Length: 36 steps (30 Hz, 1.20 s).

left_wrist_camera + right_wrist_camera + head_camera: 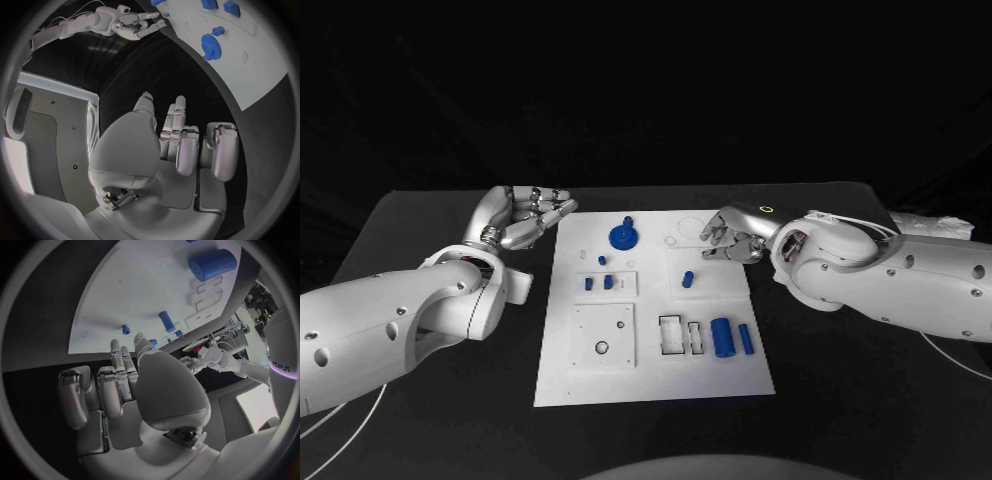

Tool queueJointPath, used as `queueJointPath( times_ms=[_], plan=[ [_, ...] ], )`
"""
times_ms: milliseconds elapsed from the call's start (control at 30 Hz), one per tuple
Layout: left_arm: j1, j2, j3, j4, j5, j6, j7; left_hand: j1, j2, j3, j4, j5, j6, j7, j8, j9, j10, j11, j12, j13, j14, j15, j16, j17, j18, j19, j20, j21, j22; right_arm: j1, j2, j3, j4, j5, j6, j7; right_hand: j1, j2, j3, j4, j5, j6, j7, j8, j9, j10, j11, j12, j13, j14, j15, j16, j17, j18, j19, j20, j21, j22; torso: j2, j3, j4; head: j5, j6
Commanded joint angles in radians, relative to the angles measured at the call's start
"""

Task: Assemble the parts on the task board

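Both hands empty with fingers loosely spread, left hand point(527, 217) and right hand point(728, 236) flanking the task board point(653, 375) on the worktop, blue parts point(723, 337) lying loose on it; risk: a sweeping reach knocks them away.

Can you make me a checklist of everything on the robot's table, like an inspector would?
Surface: black table, dark cloth over it.
Job's things: white task board in the middle. On it a blue gear at the far end, small blue pegs beside it, one blue peg alone, and a big blue cylinder with a thinner blue rod next to it.
Clutter: crumpled white thing at the table's far right edge, too unclear to name.
Robot hands: left robot hand off the board's far left corner, holding nothing; right robot hand over the board's far right corner, holding nothing.
Cables: thin white cable by the right arm.
Surroundings: dark.
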Motion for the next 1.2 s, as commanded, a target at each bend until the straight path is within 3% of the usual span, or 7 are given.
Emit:
queueJointPath(
  times_ms=[33, 167, 300, 500, 667, 767, 1200],
  plan=[
    [0.000, 0.002, 0.001, 0.001, 0.005, 0.006, 0.009, -0.003, 0.009, 0.001, -0.003, 0.000, -0.005, -0.002, 0.000, -0.001, -0.004, 0.005, -0.007, -0.001, 0.102, 0.001, 0.003, 0.263, -0.015, 0.105, -0.001, 0.002, 0.263, -0.001, 0.005, 0.000, -0.003, -0.050, 0.065, -0.054, 0.014, 0.000, 0.005, -0.003, -0.005, 0.002, -0.008, -0.003, -0.002, -0.006, 0.003, -0.008, -0.001, 0.104, 0.008, 0.004, 0.263, -0.007, 0.105, 0.010, 0.004, 0.263, 0.000, 0.0001, 0.0001, -0.001, -0.001],
    [-0.001, 0.003, 0.000, 0.000, 0.005, 0.006, 0.009, -0.001, 0.012, 0.001, -0.003, 0.000, -0.004, -0.003, 0.000, -0.001, -0.004, 0.005, -0.007, -0.001, 0.102, 0.001, 0.003, 0.263, -0.015, 0.105, -0.001, 0.002, 0.263, -0.001, 0.014, 0.000, -0.009, -0.067, 0.077, -0.062, 0.029, -0.004, 0.010, -0.015, -0.004, 0.007, -0.018, -0.002, -0.006, 0.000, -0.003, -0.010, 0.000, 0.104, 0.006, 0.004, 0.263, -0.007, 0.105, 0.011, 0.004, 0.263, 0.000, -0.0004, 0.0000, 0.000, -0.007],
    [-0.001, 0.004, 0.000, 0.000, 0.005, 0.007, 0.010, 0.000, 0.015, 0.000, -0.003, 0.000, -0.003, -0.003, 0.001, -0.001, -0.003, 0.005, -0.007, -0.001, 0.102, 0.000, 0.003, 0.263, -0.015, 0.105, -0.001, 0.002, 0.263, -0.001, 0.019, 0.000, -0.010, -0.085, 0.095, -0.077, 0.037, -0.006, 0.015, -0.021, -0.004, 0.015, -0.025, 0.000, -0.007, 0.006, -0.008, -0.012, 0.000, 0.104, 0.002, 0.004, 0.263, -0.007, 0.105, 0.009, 0.004, 0.263, 0.001, 0.0000, 0.0017, -0.002, -0.006],
    [-0.001, 0.005, 0.000, 0.000, 0.005, 0.008, 0.009, 0.001, 0.019, 0.000, -0.003, 0.000, -0.001, -0.003, 0.001, 0.000, -0.003, 0.004, -0.007, -0.001, 0.102, 0.000, 0.003, 0.263, -0.015, 0.105, -0.001, 0.002, 0.263, -0.002, 0.028, 0.000, -0.012, -0.094, 0.111, -0.087, 0.040, -0.006, 0.021, -0.023, -0.004, 0.028, -0.029, 0.002, -0.009, 0.017, -0.019, -0.013, -0.001, 0.104, -0.006, 0.004, 0.263, -0.007, 0.105, 0.004, 0.004, 0.263, 0.000, -0.0003, -0.0005, 0.004, -0.007],
    [-0.001, 0.009, 0.000, -0.001, 0.005, 0.011, 0.009, 0.005, 0.026, 0.000, -0.004, 0.000, 0.001, -0.004, 0.002, 0.000, -0.001, 0.003, -0.007, 0.000, 0.102, 0.000, 0.003, 0.263, -0.015, 0.105, -0.001, 0.002, 0.263, -0.002, 0.033, 0.000, -0.016, -0.096, 0.113, -0.088, 0.039, -0.005, 0.023, -0.021, -0.005, 0.031, -0.030, 0.002, -0.011, 0.023, -0.022, -0.013, 0.000, 0.104, -0.009, 0.004, 0.263, -0.007, 0.105, 0.001, 0.004, 0.263, 0.001, -0.0009, 0.0024, 0.004, -0.010],
    [-0.001, 0.011, 0.000, -0.002, 0.005, 0.012, 0.009, 0.007, 0.027, 0.000, -0.004, 0.000, 0.001, -0.005, 0.002, 0.000, 0.000, 0.003, -0.007, 0.000, 0.102, -0.001, 0.003, 0.263, -0.015, 0.105, -0.001, 0.002, 0.263, -0.002, 0.036, 0.000, -0.018, -0.097, 0.114, -0.088, 0.039, -0.005, 0.024, -0.021, -0.005, 0.033, -0.031, 0.002, -0.011, 0.025, -0.024, -0.013, -0.001, 0.104, -0.011, 0.004, 0.263, -0.007, 0.105, -0.001, 0.004, 0.263, 0.000, -0.0011, 0.0001, 0.006, -0.011],
    [-0.001, 0.015, 0.000, -0.005, 0.005, 0.016, 0.009, 0.011, 0.032, 0.000, -0.004, 0.000, 0.003, -0.005, 0.003, 0.000, 0.000, 0.003, -0.008, 0.000, 0.102, -0.001, 0.003, 0.263, -0.015, 0.105, -0.001, 0.002, 0.263, -0.003, 0.044, 0.000, -0.024, -0.097, 0.142, -0.114, 0.052, -0.005, 0.048, -0.021, -0.005, 0.063, -0.031, 0.005, -0.016, 0.052, -0.055, -0.023, -0.002, 0.104, -0.040, 0.004, 0.263, -0.007, 0.105, -0.028, 0.004, 0.263, 0.000, -0.0003, 0.0003, 0.006, -0.012]
  ],
)
